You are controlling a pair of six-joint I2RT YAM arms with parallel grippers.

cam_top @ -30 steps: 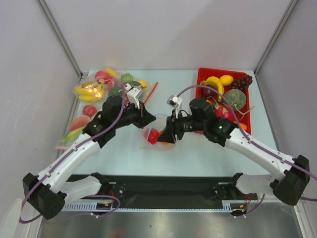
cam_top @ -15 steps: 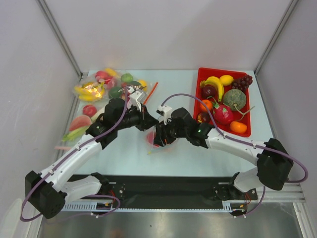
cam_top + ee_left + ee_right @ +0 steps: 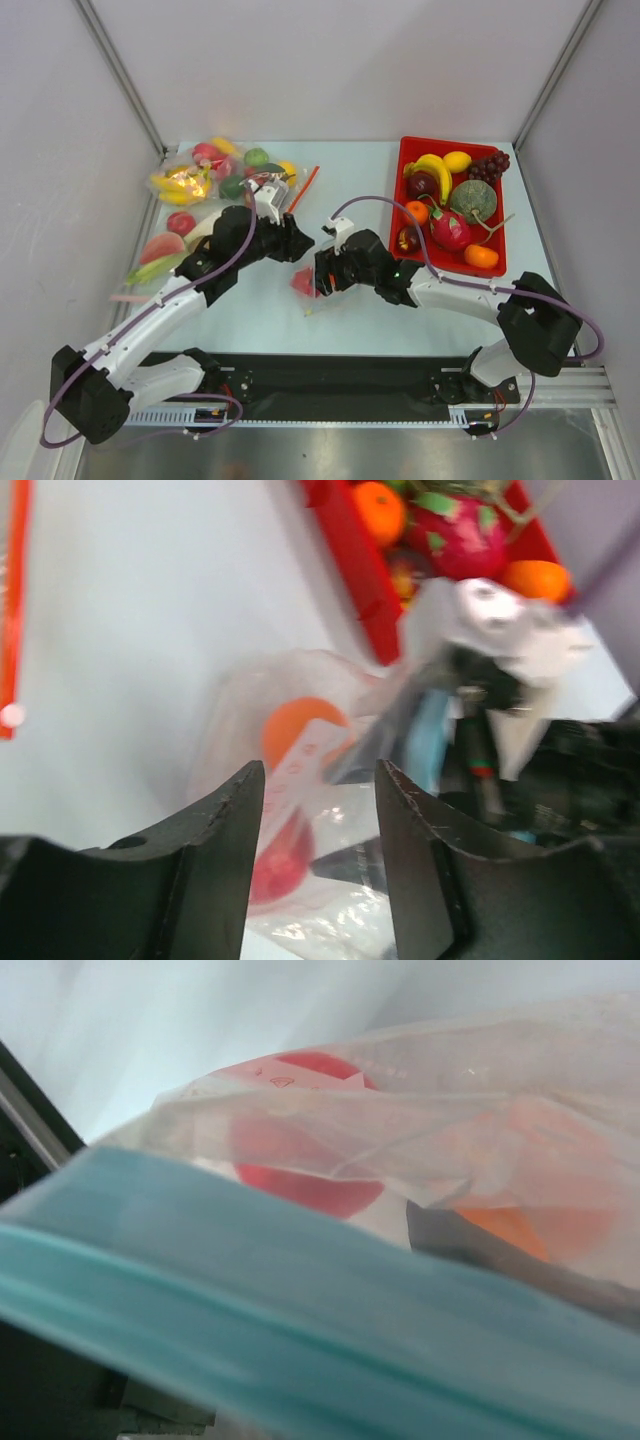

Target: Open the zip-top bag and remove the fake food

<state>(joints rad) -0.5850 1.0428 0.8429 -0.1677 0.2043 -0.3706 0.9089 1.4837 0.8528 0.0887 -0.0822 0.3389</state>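
The zip-top bag [image 3: 305,284] lies crumpled on the table between my two grippers. Its blue-green zip strip [image 3: 300,1330] runs blurred across the front of the right wrist view. Inside the bag is the fake food: a red fruit [image 3: 275,855] and an orange fruit [image 3: 298,730]. My left gripper [image 3: 297,247] hovers just behind the bag, open, with nothing between its fingers [image 3: 215,830]. My right gripper [image 3: 322,280] is at the bag's mouth with its jaws apart. One dark finger [image 3: 480,1245] reaches inside beside the orange fruit [image 3: 545,1228]; the other is hidden behind the strip.
A red tray [image 3: 402,190] of fruit, including bananas and a pink dragon fruit, stands at the back right. More bagged and loose fruit [image 3: 190,180] sits at the back left. A thin orange-red strip [image 3: 305,187] lies behind the left gripper.
My left gripper has opened and let go of the bag. The right arm has pushed left into the bag's mouth, and the bag has sunk flatter and shifted left.
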